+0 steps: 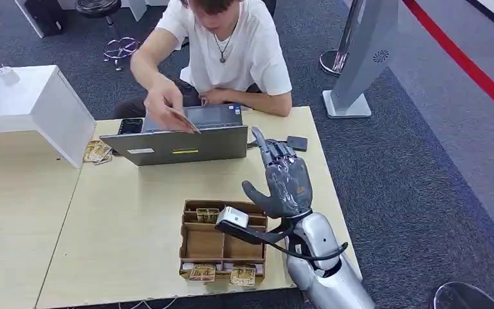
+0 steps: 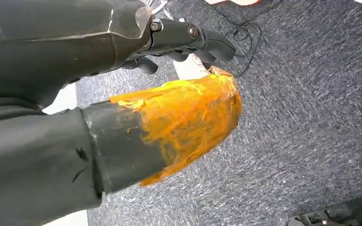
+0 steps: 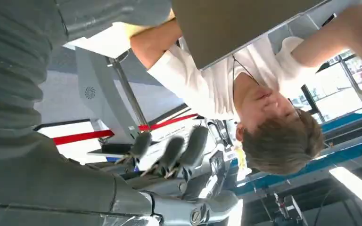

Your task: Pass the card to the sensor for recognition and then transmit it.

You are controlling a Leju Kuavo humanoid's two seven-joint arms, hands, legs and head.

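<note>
My right hand (image 1: 286, 180) is raised above the table's right side with its fingers spread and nothing in it; its dark fingers (image 3: 169, 153) point up toward the person. Across the table, the person's hand (image 1: 161, 103) holds a card (image 1: 186, 120) over the grey laptop (image 1: 180, 145). A small black sensor pad (image 1: 297, 143) lies just beyond my right hand. A wooden card tray (image 1: 222, 244) sits to the left of my right arm, with cards (image 1: 207, 214) in it. My left hand (image 2: 188, 37) hangs over the carpet, holding nothing.
A white cabinet (image 1: 32, 103) stands at the table's left. Loose cards (image 1: 98, 151) and a phone (image 1: 130, 125) lie near the laptop. A grey kiosk stand (image 1: 360, 58) is on the carpet at the right. The table edge (image 1: 334, 193) runs close beside my right arm.
</note>
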